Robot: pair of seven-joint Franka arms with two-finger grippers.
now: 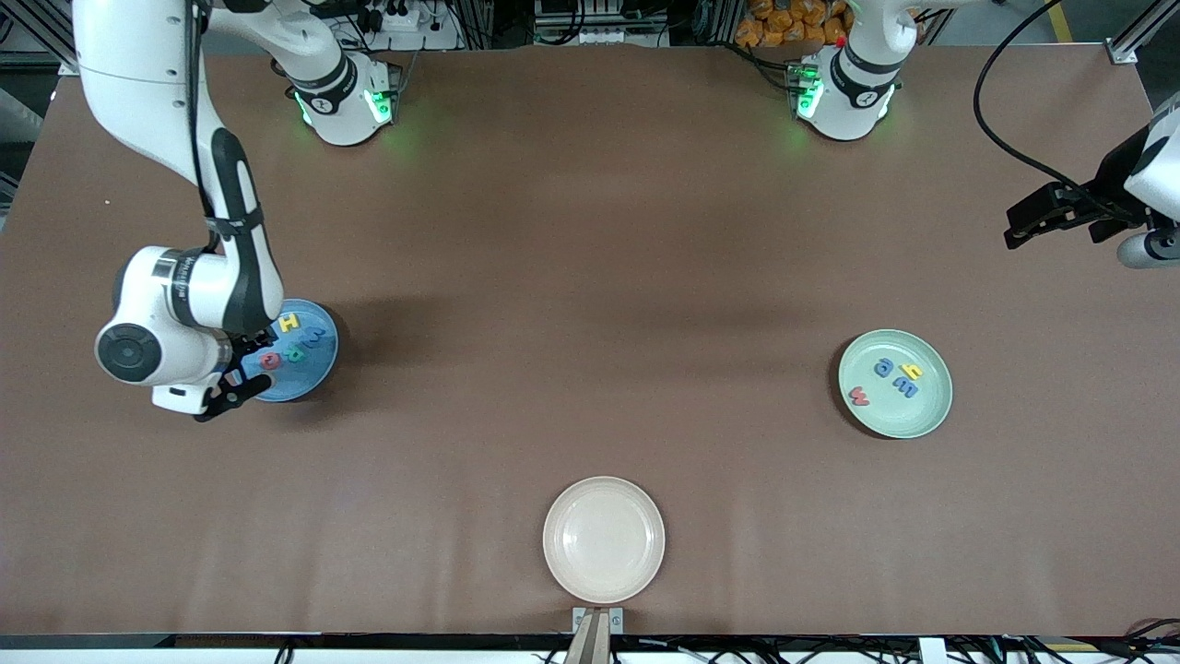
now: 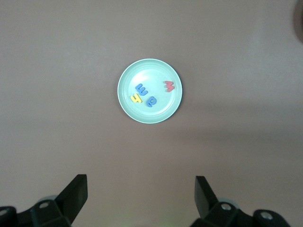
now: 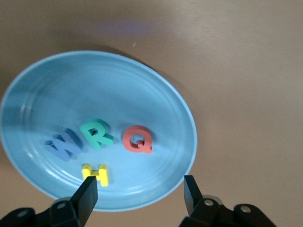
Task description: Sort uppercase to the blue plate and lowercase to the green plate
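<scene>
**Front view: every letter lies on a plate**

Right gripper hovers over the blue plate, fingers spread, holding nothing. On it lie the H, W, R and Q, flat, with W, R and Q in a row. Green plate holds w, a, m and h. Left gripper waits high above the left arm's end of the table, wide open and empty.

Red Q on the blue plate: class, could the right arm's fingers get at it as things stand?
Probably yes: the right gripper hangs open just above the blue plate, and the red Q lies uncovered beside the R.
</scene>
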